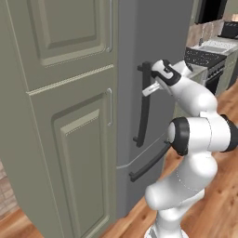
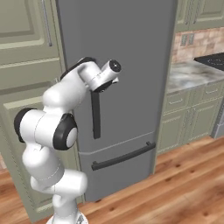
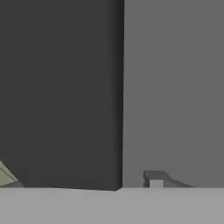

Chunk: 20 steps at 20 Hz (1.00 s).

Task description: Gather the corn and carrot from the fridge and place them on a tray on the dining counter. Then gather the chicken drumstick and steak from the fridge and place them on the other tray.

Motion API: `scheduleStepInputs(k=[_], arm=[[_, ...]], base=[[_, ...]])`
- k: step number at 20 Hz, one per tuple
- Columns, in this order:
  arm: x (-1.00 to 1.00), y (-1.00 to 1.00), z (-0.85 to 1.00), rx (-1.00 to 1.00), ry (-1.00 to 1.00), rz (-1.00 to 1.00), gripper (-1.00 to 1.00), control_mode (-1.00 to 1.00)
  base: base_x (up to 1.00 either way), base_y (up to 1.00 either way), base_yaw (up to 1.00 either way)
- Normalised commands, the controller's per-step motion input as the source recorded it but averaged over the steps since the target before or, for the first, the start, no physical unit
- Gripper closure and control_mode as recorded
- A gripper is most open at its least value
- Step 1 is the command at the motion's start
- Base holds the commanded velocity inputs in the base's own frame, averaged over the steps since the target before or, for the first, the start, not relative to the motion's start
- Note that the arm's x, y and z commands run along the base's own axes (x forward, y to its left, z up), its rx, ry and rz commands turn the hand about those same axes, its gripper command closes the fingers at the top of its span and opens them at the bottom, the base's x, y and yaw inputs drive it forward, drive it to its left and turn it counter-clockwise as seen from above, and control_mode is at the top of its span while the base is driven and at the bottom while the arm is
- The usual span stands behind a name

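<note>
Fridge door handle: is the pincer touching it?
Cannot tell. In the left base view the pincer sits right at the vertical fridge door handle, but the hand hides the fingertips; no contact or gap shows plainly.

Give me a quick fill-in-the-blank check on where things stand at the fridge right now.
1. The fridge door is ____.
2. The gripper is at the door's ____ handle, the upper one.
3. Below it, a second handle runs ____ across the freezer drawer.
4. The floor is made of ____.

Missing words: closed; vertical; horizontally; wood
</note>
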Motion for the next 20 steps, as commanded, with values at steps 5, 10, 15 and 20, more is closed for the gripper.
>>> scheduleStepInputs(k=[5, 10, 15, 20], arm=[[0.12, 0.19, -0.04, 0.01, 0.01, 0.03, 1.00, -1.00], [-0.13, -0.29, 0.00, 0.00, 0.01, 0.00, 1.00, -1.00], [-0.91, -0.96, 0.18, 0.03, 0.00, -0.01, 1.00, -1.00], [-1.00, -1.00, 0.09, 0.11, 0.00, 0.00, 1.00, -1.00]], base=[[0.00, 0.00, 0.00], [0.00, 0.00, 0.00], [0.00, 0.00, 0.00], [0.00, 0.00, 0.00]])
